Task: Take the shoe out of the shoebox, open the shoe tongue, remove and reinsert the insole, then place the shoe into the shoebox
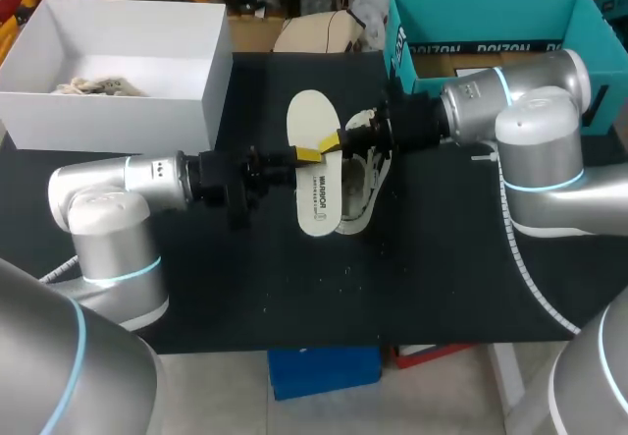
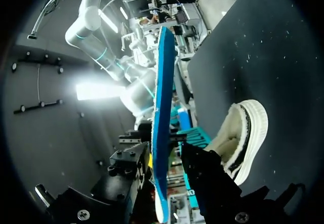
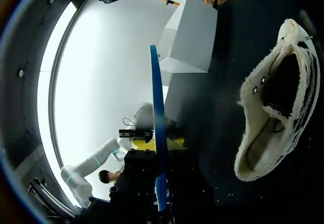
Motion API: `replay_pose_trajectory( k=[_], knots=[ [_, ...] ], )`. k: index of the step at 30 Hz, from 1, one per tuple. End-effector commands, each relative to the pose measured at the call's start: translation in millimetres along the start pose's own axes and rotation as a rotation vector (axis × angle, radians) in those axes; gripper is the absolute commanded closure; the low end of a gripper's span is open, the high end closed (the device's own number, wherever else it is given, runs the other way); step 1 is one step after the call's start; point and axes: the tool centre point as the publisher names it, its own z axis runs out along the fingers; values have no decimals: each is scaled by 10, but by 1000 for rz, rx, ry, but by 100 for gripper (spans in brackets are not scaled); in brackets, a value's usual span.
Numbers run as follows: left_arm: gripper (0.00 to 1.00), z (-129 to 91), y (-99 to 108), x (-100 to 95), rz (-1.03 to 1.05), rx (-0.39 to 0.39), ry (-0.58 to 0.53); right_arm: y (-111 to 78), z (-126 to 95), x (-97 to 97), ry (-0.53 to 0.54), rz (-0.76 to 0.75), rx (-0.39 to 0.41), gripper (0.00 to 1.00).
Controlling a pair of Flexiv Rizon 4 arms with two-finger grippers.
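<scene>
Our left claw [image 1: 307, 152] and right claw [image 1: 332, 140] both pinch white blue-backed foam insole [image 1: 316, 194] near cream fleece-lined shoe [image 1: 367, 191]; reinsertion next, we judge.

A: Any lettering to be seen?

B: Two spots. The white insole [image 1: 319, 175] carries a bold dark word along its middle. A finer line of print sits just beneath it, and both run along its length.

A: And the other?

B: Behind the insole and off to its right, the teal box [image 1: 488, 13] has white capital letters on its inner wall, standing upright. The wrist views show nothing legible on the insole's edge.
</scene>
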Motion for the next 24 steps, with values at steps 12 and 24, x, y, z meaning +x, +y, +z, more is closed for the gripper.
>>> replay_pose_trajectory(
  k=[12, 24],
  knots=[
    [89, 55, -22, 70, -12, 8, -2, 2, 14, -3, -1, 0, -1, 100],
    [100, 17, -78, 86, -27, 4, 2, 3, 2, -8, -2, 3, -7, 71]
  ],
)
